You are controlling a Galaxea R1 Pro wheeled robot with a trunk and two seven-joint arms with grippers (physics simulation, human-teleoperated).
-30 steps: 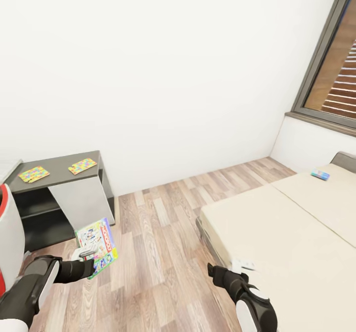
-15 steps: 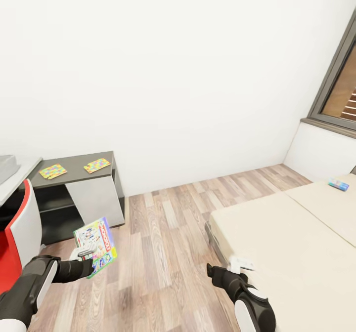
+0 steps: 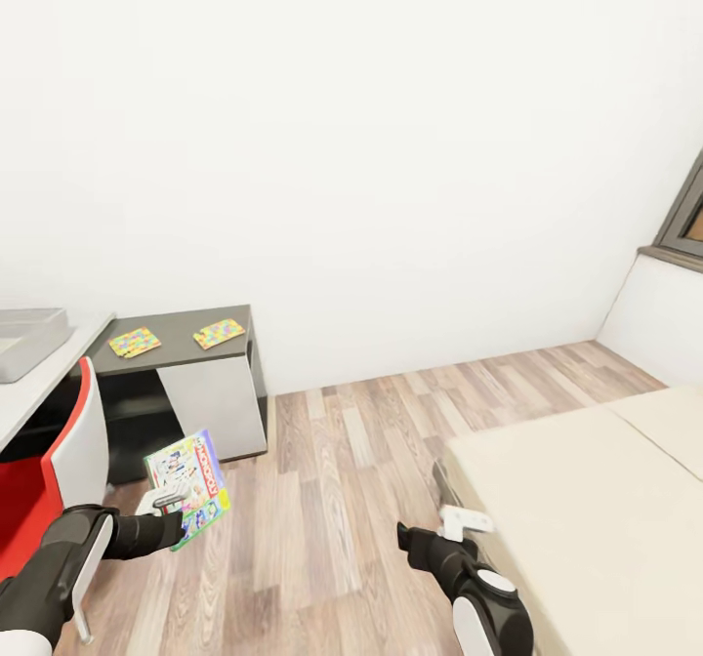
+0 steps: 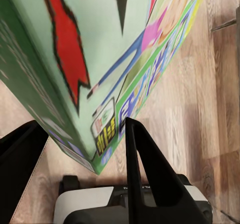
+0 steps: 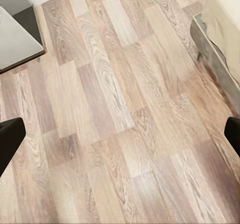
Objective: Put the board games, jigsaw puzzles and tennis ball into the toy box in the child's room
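A flat green-edged printed game box [image 3: 189, 488] is gripped upright in the left claw [image 3: 168, 500] above the wood-plank floor [image 3: 342, 500], while the right claw [image 3: 451, 524] is held spread wide and empty beside the beige-mattressed bed [image 3: 586, 500]. Two thin multicoloured puzzle slabs [image 3: 135, 342] [image 3: 219, 333] are seen lying apart on the dark grey low surface [image 3: 176, 344]. A shallow grey rectangular bin [image 3: 29, 339] is seen on the pale grey surface alongside.

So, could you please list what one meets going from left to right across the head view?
Shallow grey toy box → red-and-white chair → two multicoloured puzzle slabs → empty right tool → beige bed → dark window frame.
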